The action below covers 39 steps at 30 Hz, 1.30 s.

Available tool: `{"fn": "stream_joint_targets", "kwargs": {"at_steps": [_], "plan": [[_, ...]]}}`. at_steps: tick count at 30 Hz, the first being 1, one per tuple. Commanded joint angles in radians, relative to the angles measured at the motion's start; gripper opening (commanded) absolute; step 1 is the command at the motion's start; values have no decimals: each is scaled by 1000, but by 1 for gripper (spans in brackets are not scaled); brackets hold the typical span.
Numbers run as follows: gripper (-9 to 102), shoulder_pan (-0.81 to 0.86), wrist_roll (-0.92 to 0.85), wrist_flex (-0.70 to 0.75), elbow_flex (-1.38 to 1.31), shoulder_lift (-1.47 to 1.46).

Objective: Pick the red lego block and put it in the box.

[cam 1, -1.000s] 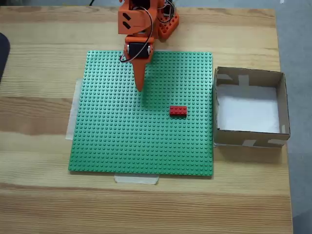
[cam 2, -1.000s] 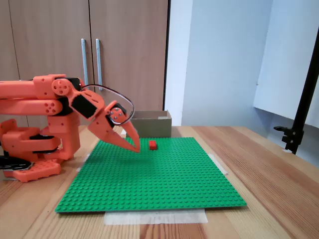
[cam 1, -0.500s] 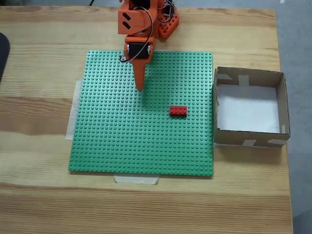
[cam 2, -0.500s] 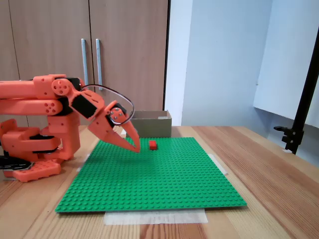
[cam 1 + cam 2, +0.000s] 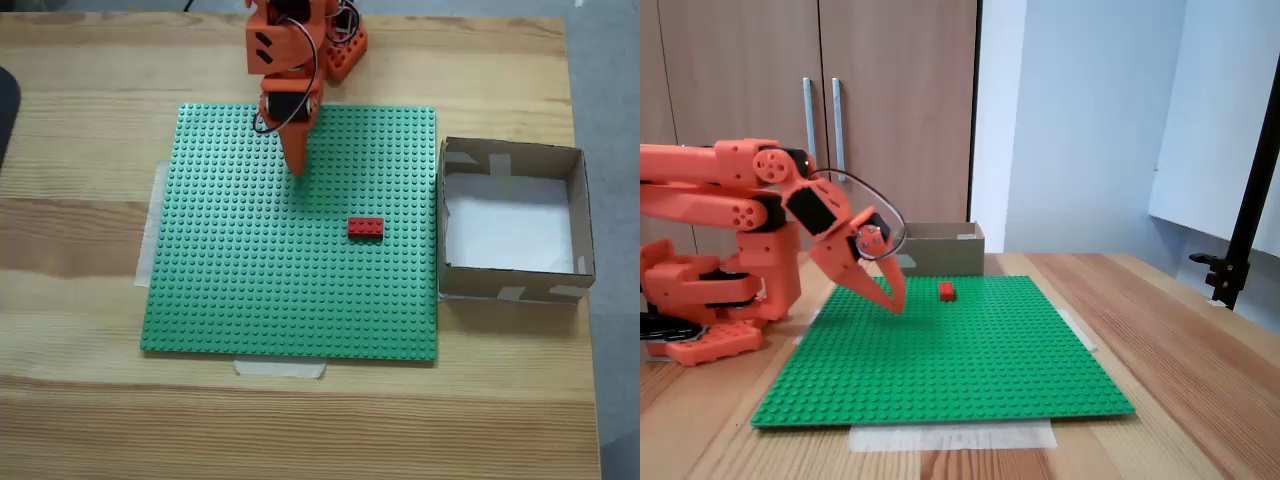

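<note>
Reaching for the red brick [image 5: 365,228] | it lies flat on the green baseplate [image 5: 230,290], long axis left-right, down-right of my tool [image 5: 297,170] in the top view | tool pressed together, holding nothing | box [image 5: 578,215] beyond, right.

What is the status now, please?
End effector shut, empty, above green baseplate. Red lego block on baseplate, untouched. Box empty. Path clear.

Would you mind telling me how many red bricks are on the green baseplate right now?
1. The red brick lies on the baseplate, right of centre in the top-down fixed view, between the gripper and the box. None seems hidden.
</note>
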Motion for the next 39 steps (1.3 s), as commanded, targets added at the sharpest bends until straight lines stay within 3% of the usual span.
{"fn": "stream_joint_targets", "kwargs": {"at_steps": [1, 7, 20, 39], "plan": [[-1, -15, 11, 35, -173, -115], [-1, -69, 74, 146, -442, -345], [-1, -172, 126, 353, -750, -594], [3, -221, 285, 508, -1166, -1035]]}}
